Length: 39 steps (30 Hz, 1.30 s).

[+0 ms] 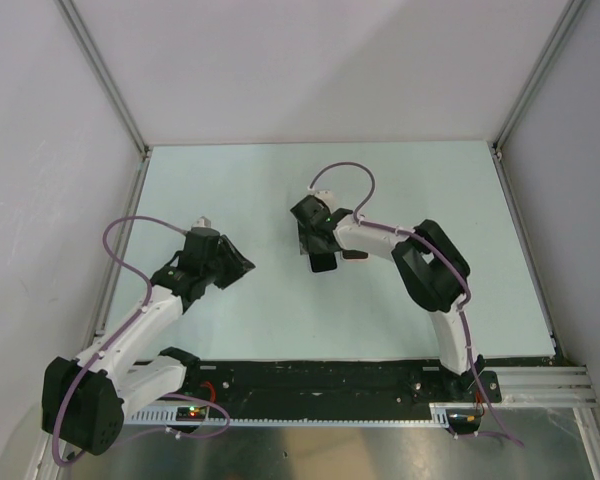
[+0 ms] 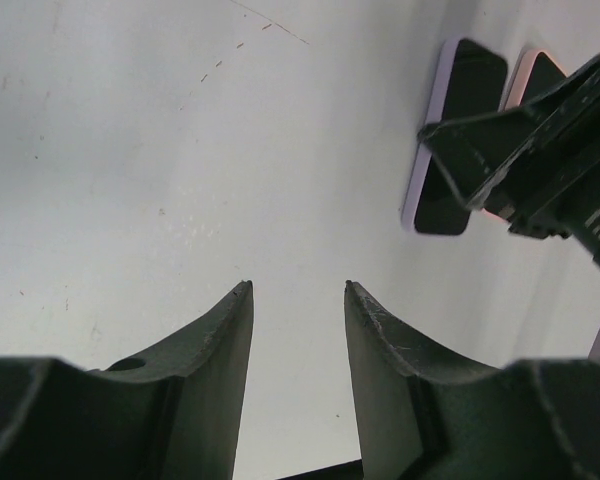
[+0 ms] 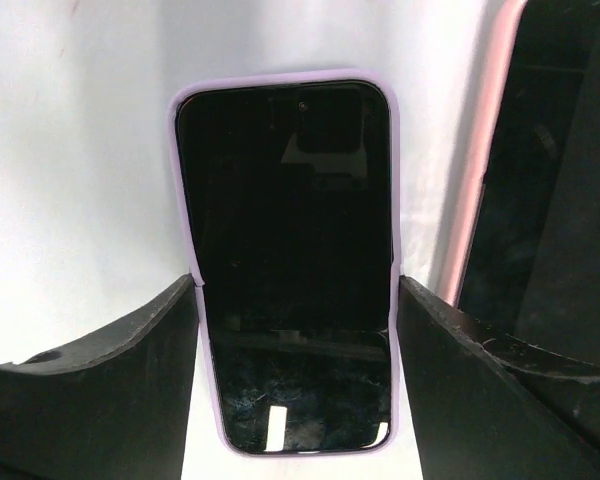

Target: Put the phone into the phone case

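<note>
A lavender-rimmed phone case [image 3: 285, 260] lies flat on the table, filled by a glossy black face. It also shows in the left wrist view [image 2: 455, 135]. A pink-edged black phone [image 3: 500, 180] lies close beside it on its right, and shows in the left wrist view too [image 2: 535, 78]. My right gripper [image 3: 298, 290] is low over the case, with a finger against each long edge. In the top view it sits at mid-table [image 1: 320, 245] and partly hides both items. My left gripper [image 2: 298, 288] is part open and empty, hovering over bare table to the left [image 1: 230, 265].
The pale table [image 1: 280, 190] is walled by white panels on three sides. A black rail [image 1: 320, 380] with the arm bases runs along the near edge. The right arm's elbow [image 1: 430, 265] stands right of the phone and case.
</note>
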Motion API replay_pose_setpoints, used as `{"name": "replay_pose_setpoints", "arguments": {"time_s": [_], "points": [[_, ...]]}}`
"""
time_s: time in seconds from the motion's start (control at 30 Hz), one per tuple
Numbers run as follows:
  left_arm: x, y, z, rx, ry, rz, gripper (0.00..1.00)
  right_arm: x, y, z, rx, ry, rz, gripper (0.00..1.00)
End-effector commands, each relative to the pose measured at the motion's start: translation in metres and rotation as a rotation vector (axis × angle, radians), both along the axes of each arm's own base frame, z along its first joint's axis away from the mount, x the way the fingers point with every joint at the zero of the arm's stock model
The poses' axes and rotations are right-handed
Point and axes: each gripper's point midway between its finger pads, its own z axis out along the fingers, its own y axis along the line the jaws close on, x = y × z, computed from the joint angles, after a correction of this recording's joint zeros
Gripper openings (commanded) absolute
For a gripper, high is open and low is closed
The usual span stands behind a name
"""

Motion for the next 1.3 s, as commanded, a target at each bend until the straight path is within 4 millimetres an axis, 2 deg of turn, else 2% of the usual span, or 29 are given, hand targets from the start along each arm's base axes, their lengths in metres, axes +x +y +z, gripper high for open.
{"name": "replay_pose_setpoints", "arguments": {"time_s": [0.0,0.2,0.33,0.5,0.57,0.63,0.67,0.7,0.77,0.9,0.97,1.03,1.17,1.23,1.27], "points": [[0.001,0.001,0.006,-0.002,-0.028,-0.016,0.46,0.043,-0.022,0.018,-0.010,-0.083,-0.167,0.26],[0.001,0.001,0.003,0.000,-0.017,-0.017,0.46,0.066,-0.021,0.023,0.038,-0.075,-0.201,0.26],[0.003,0.000,0.003,-0.003,-0.015,-0.015,0.47,0.069,-0.015,0.020,0.074,-0.059,-0.215,0.28],[0.004,-0.001,0.005,-0.005,-0.016,-0.015,0.47,0.073,-0.011,0.020,0.120,-0.048,-0.250,0.37],[0.004,-0.001,0.005,-0.006,-0.016,-0.016,0.47,0.073,-0.009,0.020,0.131,-0.039,-0.254,0.50],[0.004,-0.001,0.005,-0.006,-0.017,-0.016,0.47,0.072,-0.010,0.021,0.132,-0.041,-0.258,0.79],[0.004,-0.001,0.005,-0.005,-0.018,-0.017,0.48,0.071,-0.010,0.025,0.133,-0.048,-0.258,0.89],[0.004,0.000,0.006,-0.005,-0.020,-0.015,0.48,0.071,-0.011,0.031,0.132,-0.063,-0.256,0.94],[0.004,0.000,0.006,-0.004,-0.023,-0.015,0.49,0.071,-0.012,0.045,0.127,-0.095,-0.246,0.98],[0.006,-0.001,0.011,-0.006,-0.034,-0.017,0.52,0.072,-0.013,0.087,0.148,-0.163,-0.222,0.99],[0.008,-0.001,0.015,-0.003,-0.048,-0.020,0.58,0.069,-0.013,0.111,0.174,-0.197,-0.207,0.99],[0.010,0.000,0.019,0.008,-0.067,-0.028,0.66,0.064,-0.012,0.135,0.210,-0.231,-0.184,0.99],[0.012,0.000,0.034,0.041,-0.133,-0.073,0.93,0.041,-0.016,0.177,0.283,-0.311,-0.104,0.99],[0.011,-0.001,0.043,0.059,-0.173,-0.101,0.98,0.023,-0.029,0.182,0.304,-0.335,-0.080,0.99],[0.011,0.000,0.048,0.078,-0.200,-0.105,0.99,0.014,-0.035,0.192,0.332,-0.358,-0.074,1.00]]}}
